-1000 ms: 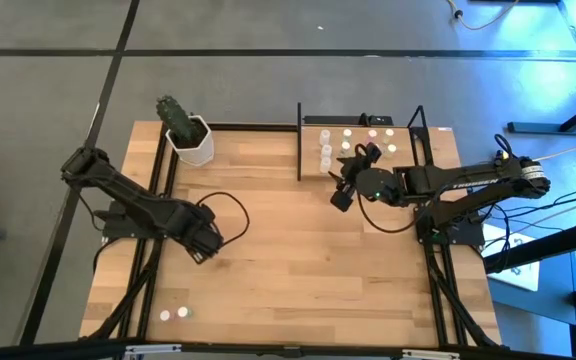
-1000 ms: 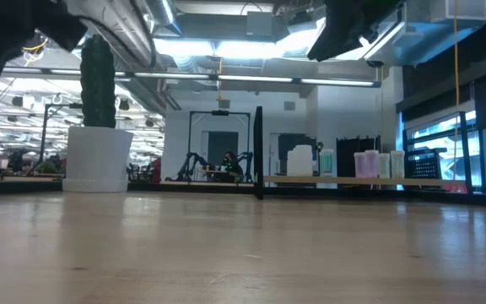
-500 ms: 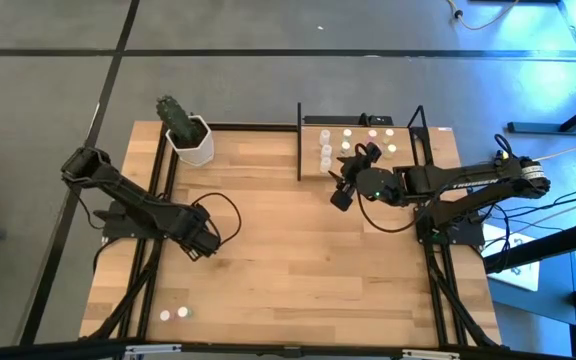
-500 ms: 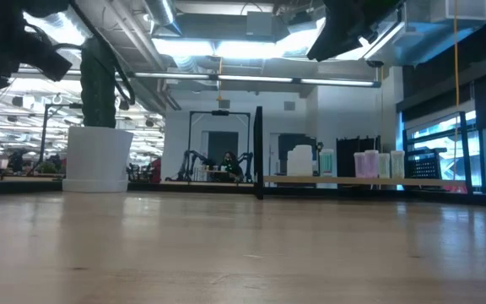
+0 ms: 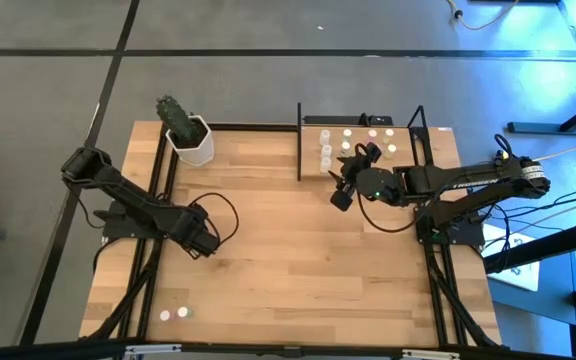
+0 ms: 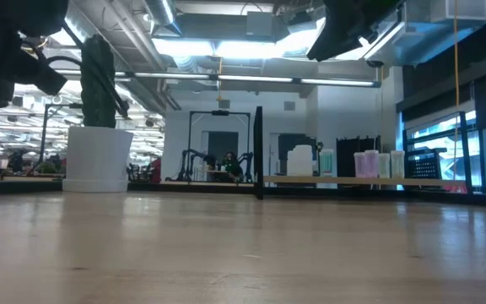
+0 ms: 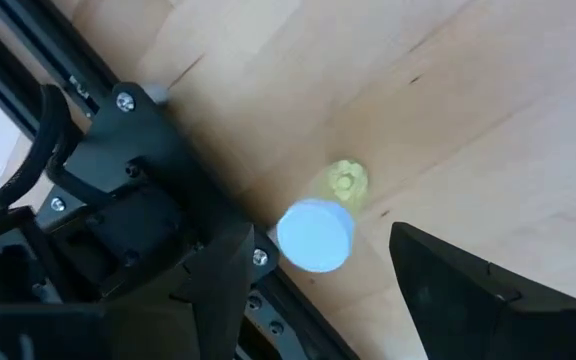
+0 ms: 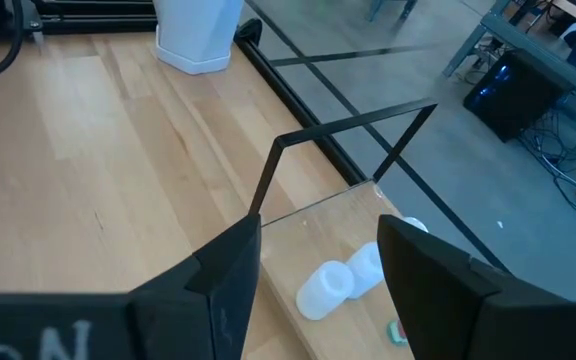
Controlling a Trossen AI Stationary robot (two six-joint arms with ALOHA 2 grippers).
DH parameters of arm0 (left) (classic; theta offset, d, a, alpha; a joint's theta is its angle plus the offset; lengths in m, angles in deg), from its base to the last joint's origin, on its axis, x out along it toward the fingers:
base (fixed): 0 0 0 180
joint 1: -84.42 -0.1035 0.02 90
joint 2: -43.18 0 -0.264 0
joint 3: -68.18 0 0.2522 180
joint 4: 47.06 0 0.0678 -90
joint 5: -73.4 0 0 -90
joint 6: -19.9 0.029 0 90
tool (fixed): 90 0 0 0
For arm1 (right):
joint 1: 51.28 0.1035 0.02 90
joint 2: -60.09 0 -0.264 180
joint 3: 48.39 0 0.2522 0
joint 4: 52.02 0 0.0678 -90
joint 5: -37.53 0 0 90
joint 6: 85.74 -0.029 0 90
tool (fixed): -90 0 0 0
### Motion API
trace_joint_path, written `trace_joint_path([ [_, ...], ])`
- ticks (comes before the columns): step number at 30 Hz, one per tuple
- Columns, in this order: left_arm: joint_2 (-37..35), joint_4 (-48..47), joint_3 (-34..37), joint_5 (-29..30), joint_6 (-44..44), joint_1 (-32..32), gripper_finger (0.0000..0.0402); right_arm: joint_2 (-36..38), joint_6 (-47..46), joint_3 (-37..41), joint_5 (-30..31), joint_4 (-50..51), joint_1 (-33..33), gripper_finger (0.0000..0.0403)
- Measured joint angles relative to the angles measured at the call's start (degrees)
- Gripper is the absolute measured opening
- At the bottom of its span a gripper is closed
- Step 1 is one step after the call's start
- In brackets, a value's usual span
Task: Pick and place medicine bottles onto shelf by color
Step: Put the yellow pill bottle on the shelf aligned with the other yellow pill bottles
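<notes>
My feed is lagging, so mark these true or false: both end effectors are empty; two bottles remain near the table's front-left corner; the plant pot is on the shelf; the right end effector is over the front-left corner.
1. Both end effectors are empty: true; the left end effector and the right end effector are open and hold nothing.
2. Two bottles remain near the front-left corner: true.
3. The plant pot is on the shelf: false; it stands on the tabletop.
4. Right end effector over the front-left corner: false; it is by the shelf.

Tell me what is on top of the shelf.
The shelf holds several small medicine bottles in white, pink and yellowish groups. The right end effector hovers at its front edge and may hide more there.
</notes>
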Motion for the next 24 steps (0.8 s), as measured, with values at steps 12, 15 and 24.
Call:
trace_joint_path([
  [12, 0.00, 3.20, 3.08, 0.02, -1.50, 0.00, 0.0228, 0.00, 0.00, 0.00, -0.09, 0.02, 0.00, 0.0204],
  [15, 0.00, 3.64, 3.08, 0.04, -1.40, 0.00, 0.0228, 0.00, -0.10, 0.00, -0.10, 0.02, 0.01, 0.0204],
  [24, -0.02, 6.86, 4.51, -0.08, -1.45, 0.00, 0.0228, 0.00, -0.14, 0.00, -0.14, 0.03, 0.00, 0.0204],
])
